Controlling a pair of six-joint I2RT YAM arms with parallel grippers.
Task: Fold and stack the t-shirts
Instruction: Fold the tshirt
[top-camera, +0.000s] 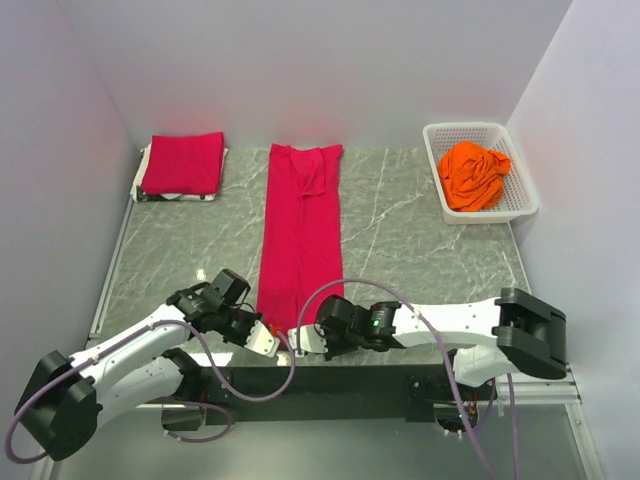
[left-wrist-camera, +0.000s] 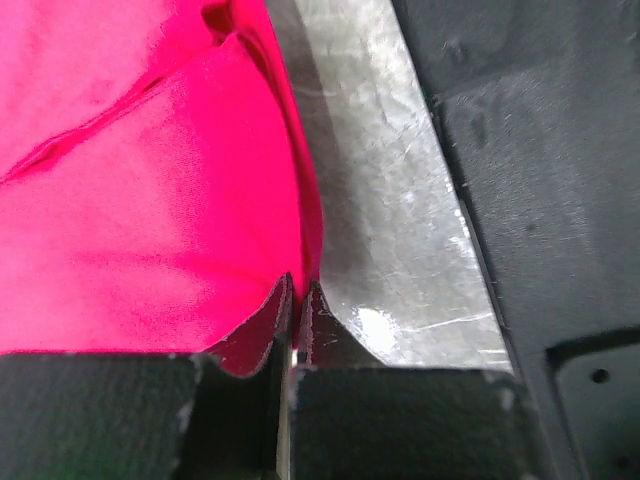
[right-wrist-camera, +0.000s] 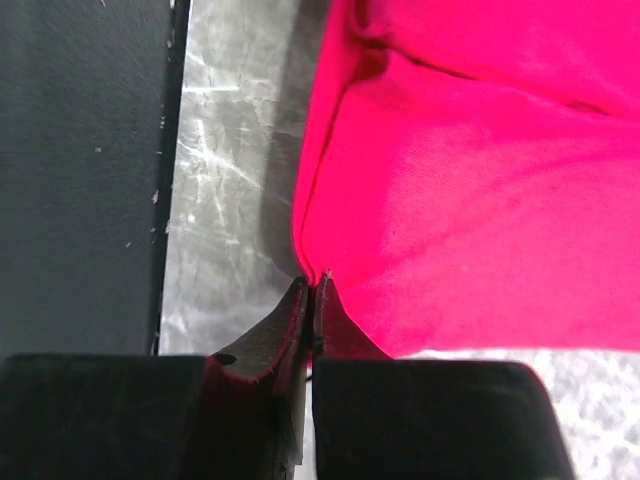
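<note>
A crimson red t-shirt (top-camera: 300, 225), folded into a long narrow strip, lies down the middle of the table. My left gripper (top-camera: 268, 341) is shut on its near left corner; the wrist view shows the red cloth (left-wrist-camera: 150, 220) pinched between the fingertips (left-wrist-camera: 300, 292). My right gripper (top-camera: 297, 340) is shut on its near right corner, with the cloth (right-wrist-camera: 480, 190) pinched at the tips (right-wrist-camera: 312, 285). A folded red t-shirt (top-camera: 183, 163) lies at the far left. A crumpled orange t-shirt (top-camera: 474, 175) sits in the basket.
A white lattice basket (top-camera: 524, 192) stands at the far right. White walls close in the back and both sides. The table's dark near edge (top-camera: 330, 378) runs just under both grippers.
</note>
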